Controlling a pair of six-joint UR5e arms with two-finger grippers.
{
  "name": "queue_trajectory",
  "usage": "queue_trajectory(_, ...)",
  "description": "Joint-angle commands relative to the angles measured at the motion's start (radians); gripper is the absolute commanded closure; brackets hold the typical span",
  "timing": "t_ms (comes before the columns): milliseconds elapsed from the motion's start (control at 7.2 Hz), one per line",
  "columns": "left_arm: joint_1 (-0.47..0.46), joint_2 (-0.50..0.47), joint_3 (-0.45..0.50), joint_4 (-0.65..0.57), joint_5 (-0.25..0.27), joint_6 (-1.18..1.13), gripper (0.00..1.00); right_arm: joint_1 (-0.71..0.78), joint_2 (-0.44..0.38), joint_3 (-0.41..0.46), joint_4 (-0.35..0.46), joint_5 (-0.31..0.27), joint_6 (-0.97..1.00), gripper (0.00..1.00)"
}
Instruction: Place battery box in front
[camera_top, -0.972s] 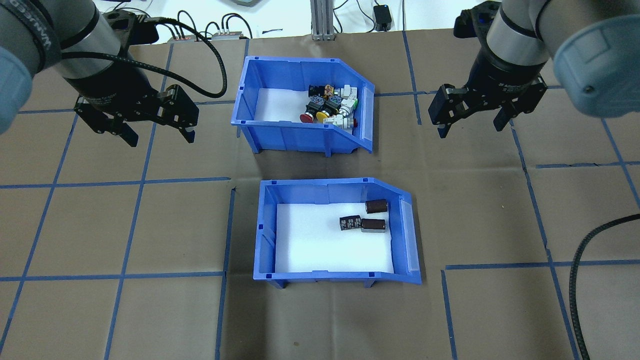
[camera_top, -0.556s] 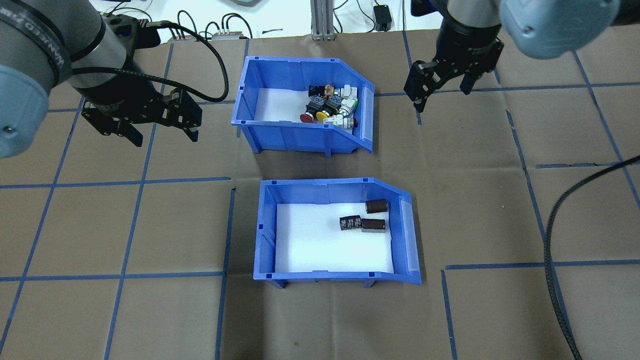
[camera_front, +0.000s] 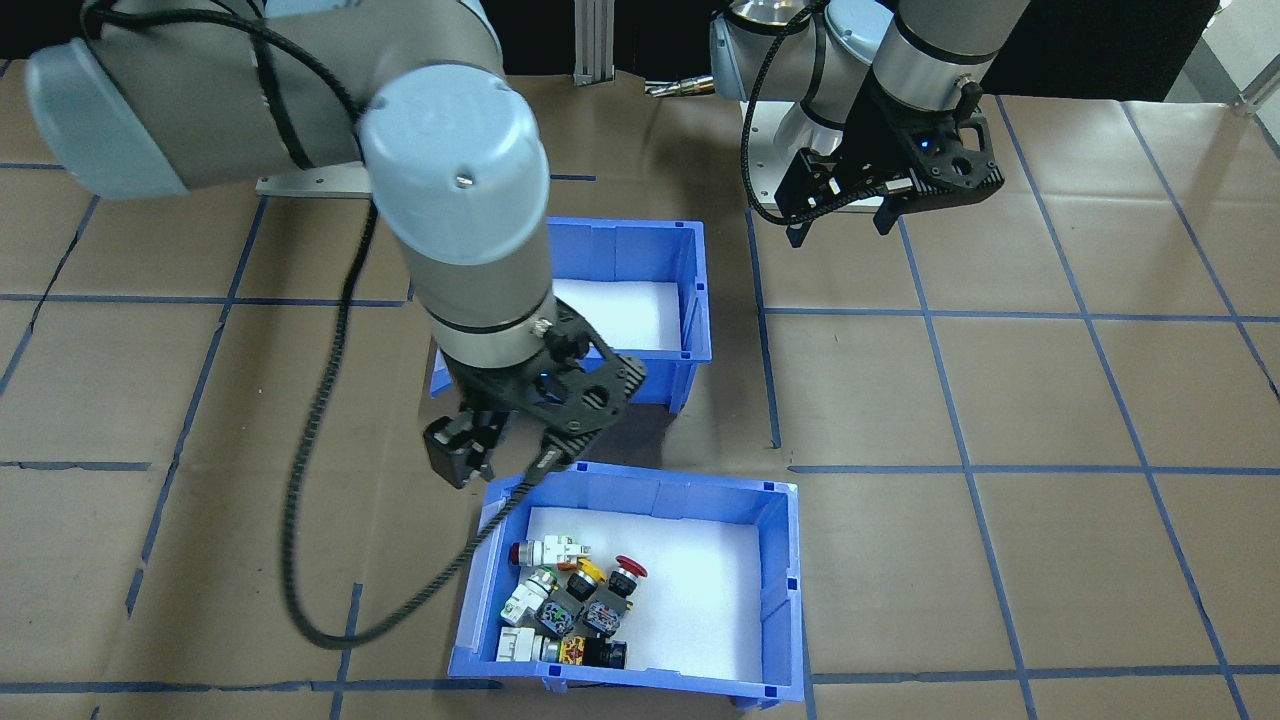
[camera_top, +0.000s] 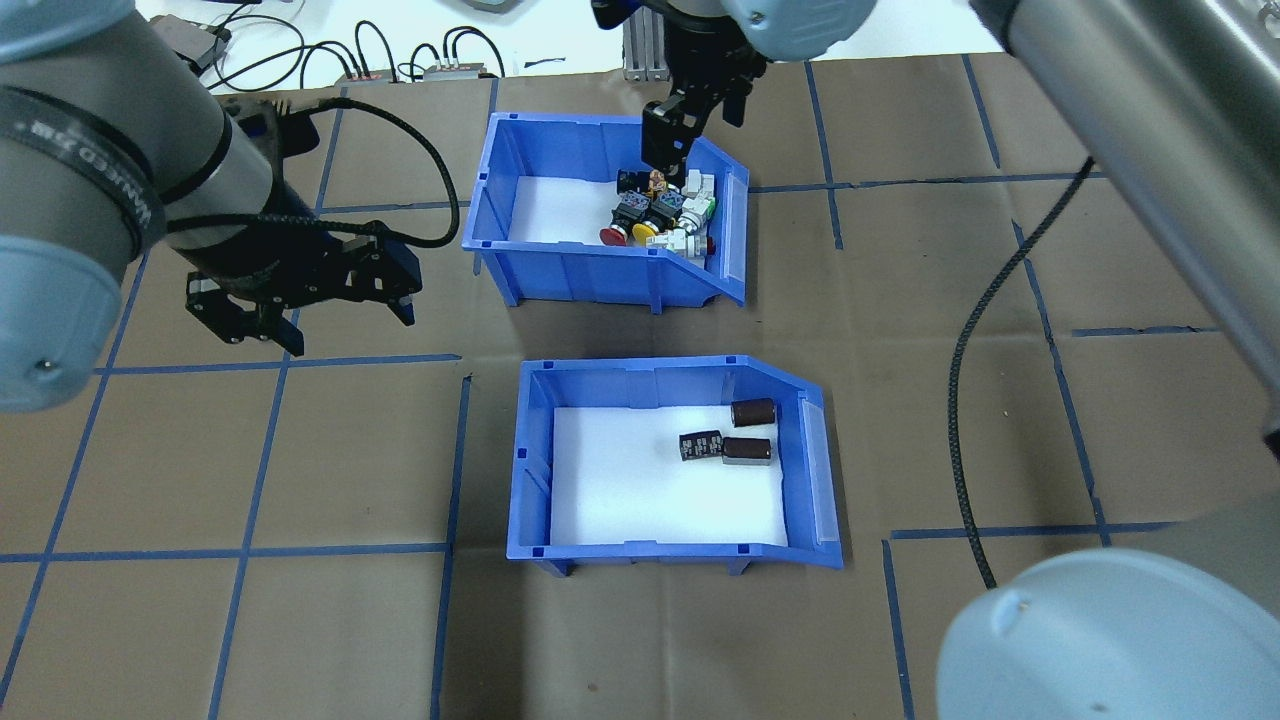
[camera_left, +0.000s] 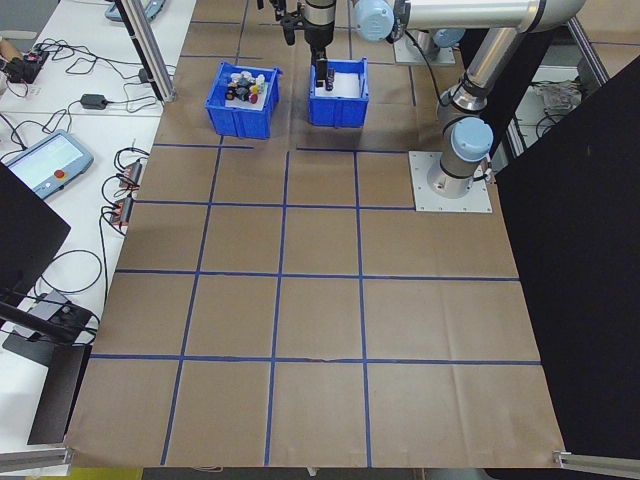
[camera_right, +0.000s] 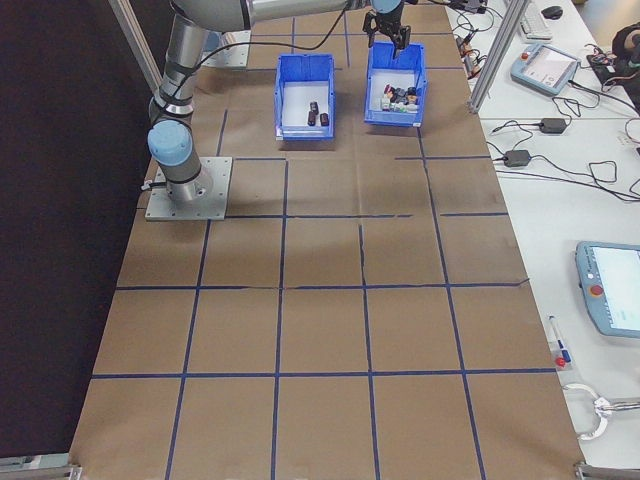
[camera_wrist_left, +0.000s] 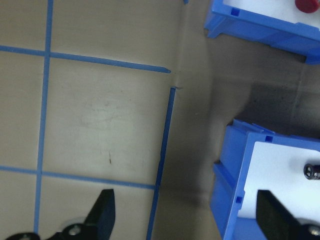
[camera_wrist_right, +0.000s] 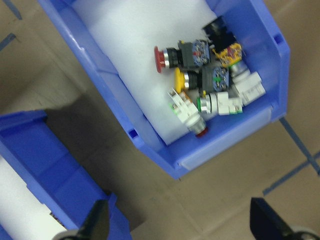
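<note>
Battery box (camera_top: 672, 465): blue open-front bin with white liner, resting flat on the brown paper-covered table (camera_top: 1000, 400), nearer the robot than the second bin. Three dark cylinders (camera_top: 728, 438) inside, grouped toward the open-front end. Not touched by any finger.

Left gripper (camera_top: 300, 310): fingers spread apart, nothing between them, hovering over bare table beyond the box's closed end. Left wrist view: box corner beside the right-hand fingertip (camera_wrist_left: 272, 215), left-hand fingertip over a blue tape line (camera_wrist_left: 162, 145); no contact visible.

Right gripper (camera_top: 675, 135): reached across and poised high above the switch bin's open-front end, on the battery box's side, fingers parted and empty. Right wrist view: coloured push-button switches (camera_wrist_right: 210, 87) well ahead of the fingertips, heaped at the bin's open-front end; rim of the battery box next to the left-hand fingertip (camera_wrist_right: 97, 222). Front-facing view: gripper between the two bins, just clear of the switch bin's rim.

Both bins parallel, a strip of bare table between them, open fronts facing the same way.
</note>
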Motion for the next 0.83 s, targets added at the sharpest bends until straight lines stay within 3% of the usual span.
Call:
queue_trajectory(0,-0.001,0.156,-0.206,0.049,-0.084,-0.226,0.0,0.094,0.084,-0.045,-0.043,0.008,-0.104,0.0)
queue_trajectory(417,-0.004,0.27,-0.355,0.084,-0.122,-0.707,0.0,0.165,0.151,-0.025,-0.07,-0.005,-0.228,0.0)
queue_trajectory(556,-0.006,0.285,-0.383,0.075,-0.195,-0.829,0.0,0.18,0.174,-0.02,-0.073,-0.036,-0.233,0.0)
queue_trajectory(694,-0.024,0.286,-0.395,0.08,-0.222,-0.996,0.0,0.183,0.181,0.001,-0.083,-0.038,-0.233,0.0)
